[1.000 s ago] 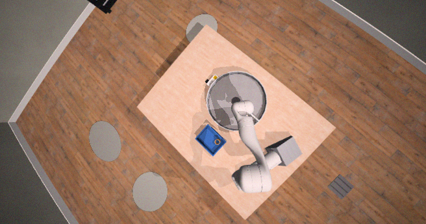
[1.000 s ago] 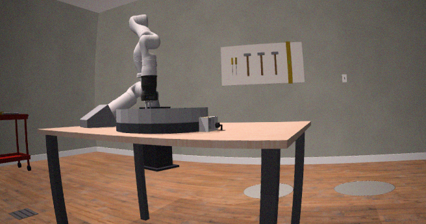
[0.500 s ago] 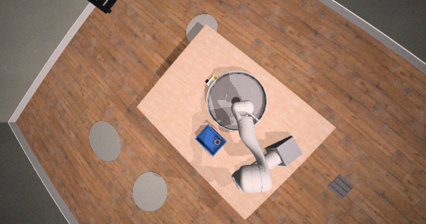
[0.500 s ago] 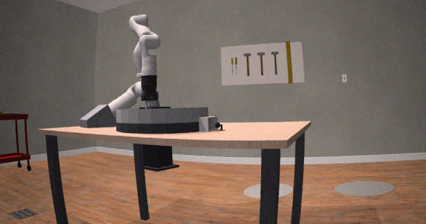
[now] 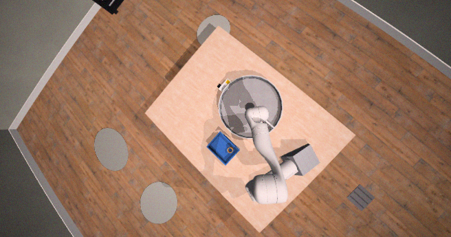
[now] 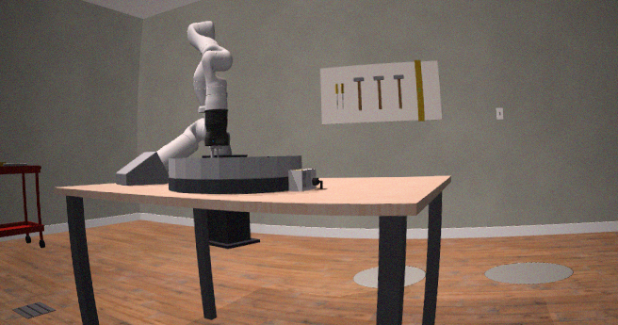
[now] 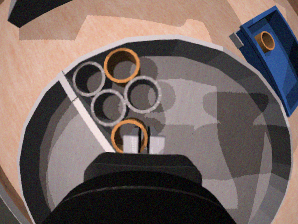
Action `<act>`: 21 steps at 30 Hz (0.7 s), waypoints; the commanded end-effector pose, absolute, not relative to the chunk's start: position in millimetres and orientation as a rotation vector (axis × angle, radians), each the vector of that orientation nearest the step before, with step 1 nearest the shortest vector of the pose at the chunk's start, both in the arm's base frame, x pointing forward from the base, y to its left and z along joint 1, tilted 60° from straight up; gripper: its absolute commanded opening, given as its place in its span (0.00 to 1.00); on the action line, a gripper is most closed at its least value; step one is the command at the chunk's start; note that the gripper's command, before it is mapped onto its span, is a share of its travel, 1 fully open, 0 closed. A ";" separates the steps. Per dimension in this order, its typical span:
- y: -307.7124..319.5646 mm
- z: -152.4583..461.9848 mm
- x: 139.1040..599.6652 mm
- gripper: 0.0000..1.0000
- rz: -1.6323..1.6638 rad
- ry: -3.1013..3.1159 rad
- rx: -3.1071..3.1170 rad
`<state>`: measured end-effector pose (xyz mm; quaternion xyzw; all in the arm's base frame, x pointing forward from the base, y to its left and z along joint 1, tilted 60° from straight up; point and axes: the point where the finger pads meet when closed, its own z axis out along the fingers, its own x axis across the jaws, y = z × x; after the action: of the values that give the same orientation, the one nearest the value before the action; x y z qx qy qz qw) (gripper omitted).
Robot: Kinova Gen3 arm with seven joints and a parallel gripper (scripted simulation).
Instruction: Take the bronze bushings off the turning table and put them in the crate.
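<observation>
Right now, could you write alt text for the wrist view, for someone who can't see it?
The robot's hand grips the wall of a bronze ring on a round grey turntable; three steel rings and another bronze one sit nearby.

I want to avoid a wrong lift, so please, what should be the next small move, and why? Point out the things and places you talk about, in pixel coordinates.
Probably a short, straight lift: the hand (image 6: 215,154) (image 7: 144,135) looks shut on the near bronze bushing's (image 7: 129,121) wall, one finger inside, and a steel bushing (image 7: 95,116) stands close beside it.
</observation>
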<state>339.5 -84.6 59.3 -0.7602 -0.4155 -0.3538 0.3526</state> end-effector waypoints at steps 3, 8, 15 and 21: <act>-85.4 59.4 339.7 0.00 -0.916 -1.074 -1.968; -84.7 60.9 340.4 0.00 -0.913 -1.075 -1.971; -84.2 61.9 340.9 0.00 -0.911 -1.075 -1.972; -84.2 61.9 340.9 0.00 -0.911 -1.075 -1.972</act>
<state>340.7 -83.4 61.8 -0.7613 -0.4157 -0.3519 0.3518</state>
